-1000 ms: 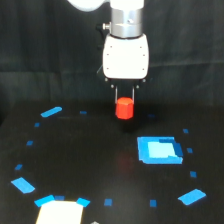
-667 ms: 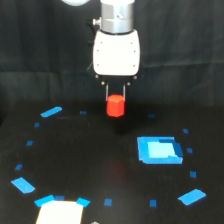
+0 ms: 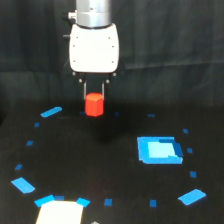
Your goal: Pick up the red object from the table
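Scanning from the exterior view's left, a blue tape piece [image 3: 23, 185] lies near the front corner of the black table [image 3: 100, 165], and a longer blue strip [image 3: 51, 111] sits farther back. Small blue dots are scattered between them. At the bottom edge a white patch [image 3: 60, 212] shows, with blue bits at its upper corners.

Toward the middle, the arm comes down from the top, ending in a white body [image 3: 94, 47]. Under it the gripper [image 3: 94, 96] hangs with two grey fingers [image 3: 85, 91] set narrow, closed on the upper part of the red block [image 3: 94, 105]. The block is upright between them, and its lower half shows below the fingertips. It appears to be held clear of the table, with a dim shadow on the surface below, though the gap is hard to judge from this angle.

On the right, a bright blue square [image 3: 159, 149] lies flat, well apart from the block. More small blue dots ring it, and a blue tape piece [image 3: 192, 196] lies near the front right.
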